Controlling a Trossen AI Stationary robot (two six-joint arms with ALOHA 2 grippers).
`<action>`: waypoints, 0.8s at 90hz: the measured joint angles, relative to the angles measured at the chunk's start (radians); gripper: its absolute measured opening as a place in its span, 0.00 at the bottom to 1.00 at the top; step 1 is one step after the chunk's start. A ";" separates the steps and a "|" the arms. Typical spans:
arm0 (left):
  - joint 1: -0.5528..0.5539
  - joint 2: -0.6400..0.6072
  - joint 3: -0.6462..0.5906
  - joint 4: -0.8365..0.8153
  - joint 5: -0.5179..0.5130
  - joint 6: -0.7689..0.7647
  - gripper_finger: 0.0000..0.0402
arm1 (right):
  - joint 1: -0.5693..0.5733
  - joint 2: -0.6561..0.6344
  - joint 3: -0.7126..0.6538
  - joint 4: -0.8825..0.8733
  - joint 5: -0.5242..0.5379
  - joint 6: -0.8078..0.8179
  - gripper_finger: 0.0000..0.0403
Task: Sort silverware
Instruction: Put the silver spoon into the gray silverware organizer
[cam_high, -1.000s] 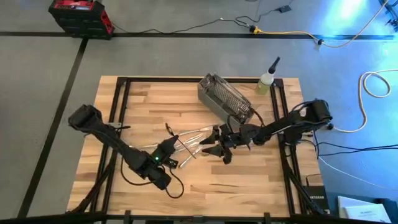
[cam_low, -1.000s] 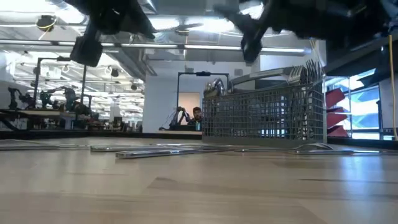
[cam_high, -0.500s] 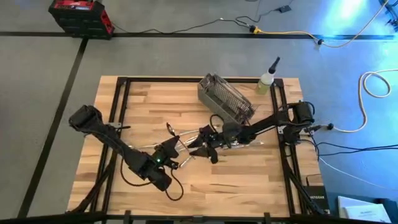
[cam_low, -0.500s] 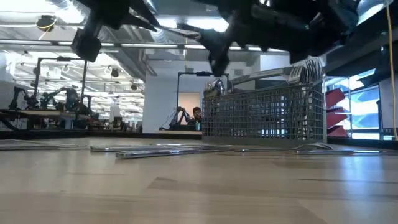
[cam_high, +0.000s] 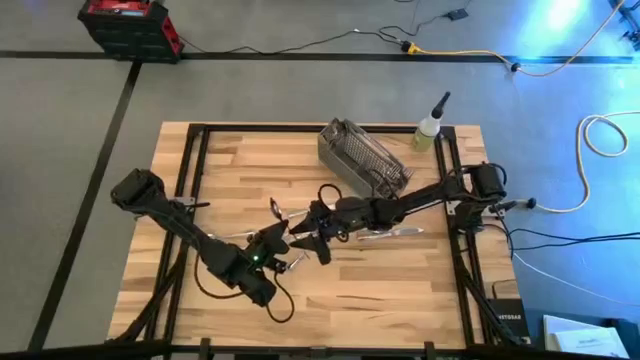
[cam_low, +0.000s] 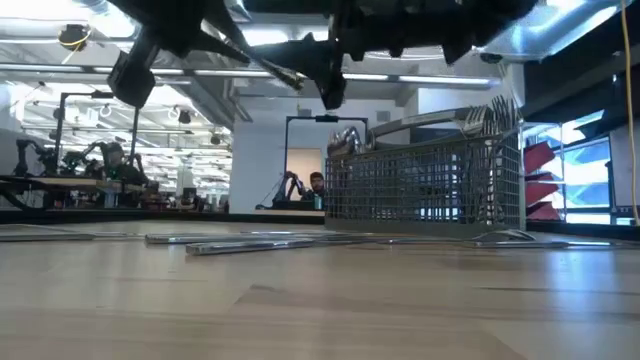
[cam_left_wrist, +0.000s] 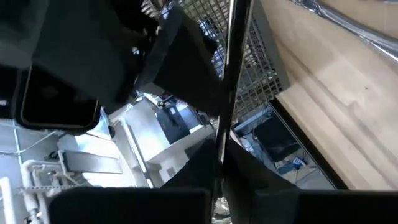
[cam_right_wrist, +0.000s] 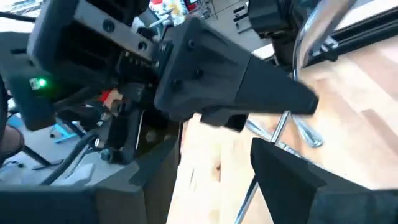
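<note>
Robotics lab, robot arms (cam_low: 95, 160) on benches

Your two grippers crowd the table's (cam_high: 400, 290) middle: the left gripper (cam_high: 283, 234) and right gripper (cam_high: 308, 232) sit nearly touching above loose silverware (cam_high: 395, 231). The mesh basket (cam_high: 362, 160) blocks the far side. The near strip and far-left corner lie bare.

Gray floor (cam_high: 80, 150) around wooden table (cam_high: 240, 170); red toolbox (cam_high: 128, 25), yellow cable (cam_high: 470, 55); ceiling lights (cam_low: 60, 75) in lab behind.

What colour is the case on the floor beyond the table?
Red and black case, clearest in the high view.
</note>
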 joint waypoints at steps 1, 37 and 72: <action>0.000 0.000 0.000 0.001 0.000 -0.001 0.00 | 0.000 0.000 0.003 -0.003 0.002 -0.002 0.47; 0.009 0.000 0.000 0.001 0.028 -0.005 0.00 | 0.001 0.000 0.141 -0.305 0.114 -0.116 0.47; 0.017 0.000 -0.011 -0.009 0.036 -0.012 0.00 | 0.009 0.004 0.242 -0.513 0.124 -0.172 0.47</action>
